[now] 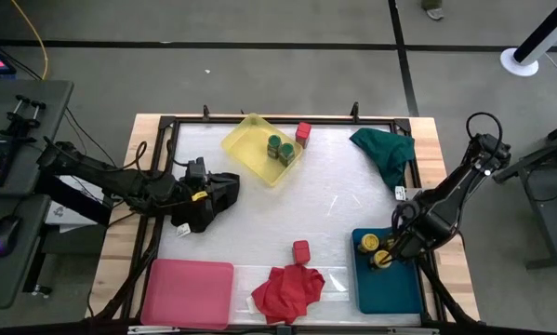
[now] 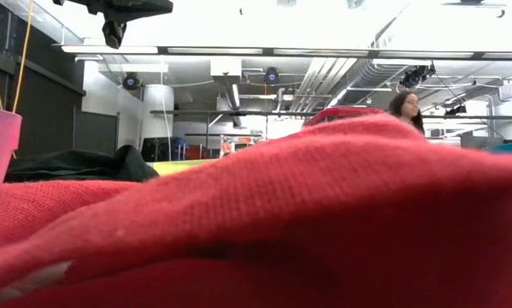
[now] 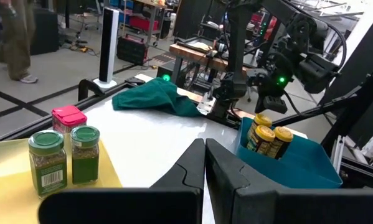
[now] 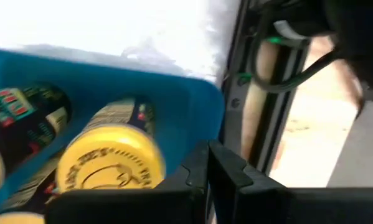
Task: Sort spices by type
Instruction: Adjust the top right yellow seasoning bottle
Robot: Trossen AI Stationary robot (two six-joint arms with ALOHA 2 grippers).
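Two green-lidded jars (image 1: 280,147) stand upright in the yellow tray (image 1: 245,140); a red box (image 1: 303,131) stands by that tray's far right side. Another red box (image 1: 300,249) stands by the red cloth (image 1: 287,290). Several yellow-lidded jars (image 1: 376,249) lie in the teal tray (image 1: 390,288). My right gripper (image 4: 208,163) points down over that tray's far right part, beside a yellow lid (image 4: 111,158), shut on nothing. My left gripper (image 3: 205,163) is shut and empty, held level above the black cloth (image 1: 224,191), pointing right across the table.
A pink tray (image 1: 187,293) lies at the near left. A green cloth (image 1: 385,149) is heaped at the far right. The red cloth (image 2: 324,214) fills the low view; a person (image 2: 407,107) is in the room beyond. The table's middle is bare white.
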